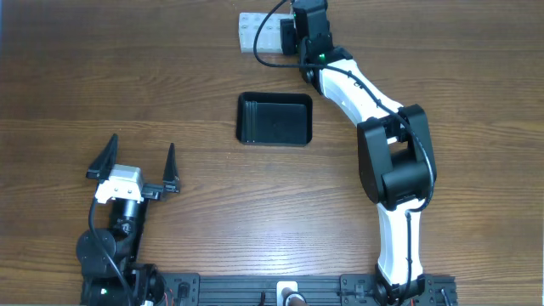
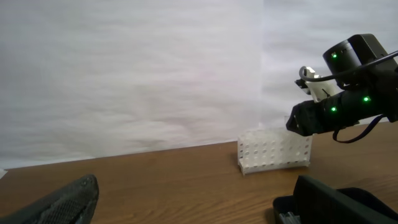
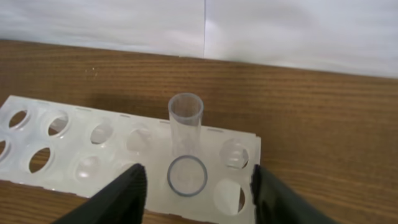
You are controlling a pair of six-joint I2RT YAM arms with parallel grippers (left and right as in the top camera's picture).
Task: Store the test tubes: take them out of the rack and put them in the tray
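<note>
Lab setup; tube rack [image 1: 257, 32] on wood table [image 1: 170, 102].

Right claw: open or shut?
Open: the right claw shows fingers apart, flanking a clear plastic test tube in the white perforated rack.

Table: we see a brown wood-grain tabletop [image 1: 170, 102] that carries everything here.
Rack: we find the white test tube rack [image 1: 257, 34] standing on the wood, directly below the right gripper [image 3: 198, 171] and well apart from the left gripper [image 1: 136, 159].
Tray: we see the black tray [image 1: 274, 120] lying flat on the wood between the two grippers, nearer the right one and apart from the rack.
</note>
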